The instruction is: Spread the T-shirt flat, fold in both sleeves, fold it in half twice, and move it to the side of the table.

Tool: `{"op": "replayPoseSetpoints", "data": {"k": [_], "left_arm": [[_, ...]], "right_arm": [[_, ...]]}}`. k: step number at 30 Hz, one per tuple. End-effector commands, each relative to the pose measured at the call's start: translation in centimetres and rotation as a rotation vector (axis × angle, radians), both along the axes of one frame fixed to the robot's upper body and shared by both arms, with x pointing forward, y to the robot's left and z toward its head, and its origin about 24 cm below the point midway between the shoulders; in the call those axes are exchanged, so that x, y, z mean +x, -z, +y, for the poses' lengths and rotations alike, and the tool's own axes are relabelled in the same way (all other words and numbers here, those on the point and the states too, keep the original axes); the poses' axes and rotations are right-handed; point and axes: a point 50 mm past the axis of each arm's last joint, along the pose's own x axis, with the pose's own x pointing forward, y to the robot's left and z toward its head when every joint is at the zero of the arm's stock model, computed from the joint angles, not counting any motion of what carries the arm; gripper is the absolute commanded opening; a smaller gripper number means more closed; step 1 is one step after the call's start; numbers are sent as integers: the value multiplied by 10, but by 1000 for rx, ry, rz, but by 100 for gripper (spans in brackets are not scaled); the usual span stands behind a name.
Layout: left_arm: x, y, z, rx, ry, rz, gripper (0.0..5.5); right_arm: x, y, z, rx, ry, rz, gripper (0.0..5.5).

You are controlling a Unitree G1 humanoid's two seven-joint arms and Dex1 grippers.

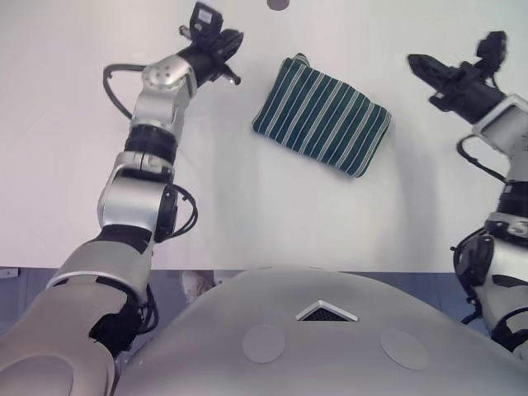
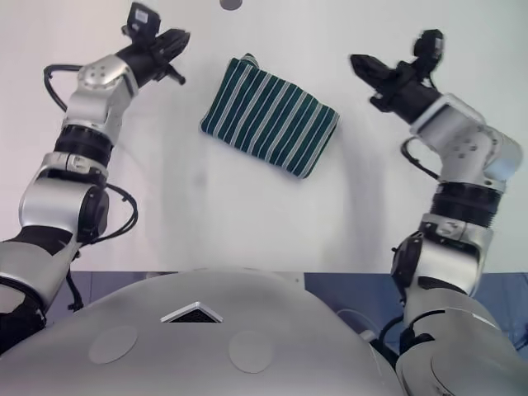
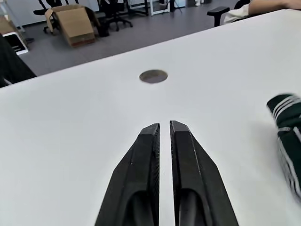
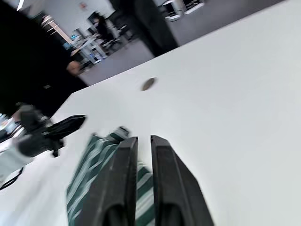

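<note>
T-shirt (image 1: 322, 115) lies folded into a small thick rectangle, green w/ white stripes, on the white table (image 1: 247, 206). It is in the middle towards the far edge, a bit slanted. Left gripper (image 3: 164, 127) is over the table at the left of it, apart from the cloth — fingers almost pressed together, holding nothing. Right gripper (image 4: 141, 140) is at the right side, also apart, fingers nearly together w/ only a thin gap. A round grey cap (image 3: 153, 76) sits in the table beyond the shirt.

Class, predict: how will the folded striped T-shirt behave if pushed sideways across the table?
The T-shirt is soft cloth, so probably floppy and light. Its folded layers may bunch or unfold when pushed. On the smooth table it likely slides.
</note>
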Motion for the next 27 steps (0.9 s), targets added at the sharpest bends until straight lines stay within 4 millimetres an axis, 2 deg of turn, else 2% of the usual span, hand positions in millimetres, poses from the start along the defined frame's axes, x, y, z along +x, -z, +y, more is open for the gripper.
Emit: {"op": "replayPoseSetpoints", "data": {"k": [1, 3, 6, 8, 10, 11, 13, 14, 16, 18, 20, 23, 24, 25, 27], "left_arm": [[-4, -6, 12, -7, -51, -18, 0], [-6, -14, 15, -16, -70, -45, 0], [-10, -21, 19, -2, -85, -63, 0], [-14, -21, 23, 4, -111, -67, 0], [-17, -22, 30, 10, -149, -73, 0], [-17, -23, 34, 10, -182, -78, 0], [-18, -25, 42, 8, -232, -87, 0], [-19, -26, 44, 7, -249, -90, 0], [-23, -23, 44, 5, -252, -86, 0], [-26, -22, 38, 7, -240, -82, 0], [-25, -22, 35, -1, -245, -83, 0], [-29, -24, 33, -37, -287, -115, 0], [-34, -21, 32, -68, -313, -113, 0], [-40, -18, 31, -92, -332, -112, 0], [-52, -6, 24, -107, -373, -100, 0]], "right_arm": [[-10, 44, 63, -81, -122, 34, 2], [-10, 65, 74, -139, -94, 76, 2], [-12, 109, 66, -320, 48, 266, 2], [-15, 134, 33, -418, 263, 397, 2], [-22, 146, -6, -446, 489, 484, 2], [-36, 148, -44, -480, 663, 523, 2], [-69, 145, -101, -519, 944, 585, 2], [-84, 142, -118, -530, 1037, 606, 2], [-102, 132, -134, -543, 1107, 611, 2], [-96, 120, -135, -549, 1084, 563, 2], [-72, 103, -134, -530, 1068, 428, 2], [-27, 24, -144, -628, 1094, -45, 2], [-12, -3, -136, -654, 1063, -202, 2], [0, -19, -125, -673, 1025, -304, 2], [21, -23, -90, -671, 925, -394, 2]]}}
